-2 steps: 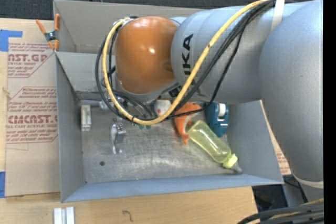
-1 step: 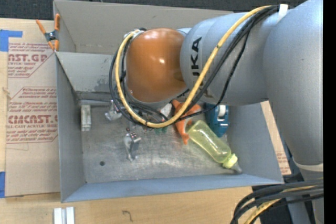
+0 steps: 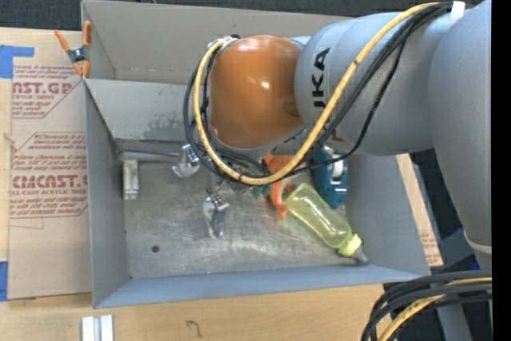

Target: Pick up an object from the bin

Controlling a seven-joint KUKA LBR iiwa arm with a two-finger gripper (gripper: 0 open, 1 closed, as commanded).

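My gripper (image 3: 201, 192) hangs below the orange dome over the middle of the bin floor, open, with bare floor between its two metal fingertips (image 3: 214, 213). A yellow-green squeeze bottle (image 3: 318, 221) lies on its side to the right of it, cap toward the bin's front right corner. An orange piece (image 3: 278, 189) lies between the gripper and the bottle, partly under the arm. A blue object (image 3: 329, 178) sits behind the bottle, half hidden by the arm. A small pale rectangular block (image 3: 130, 178) lies apart at the left wall.
The arm and its dome cover the back right of the bin and hide whatever lies beneath. Bare scratched floor stretches from the gripper to the front and left walls.
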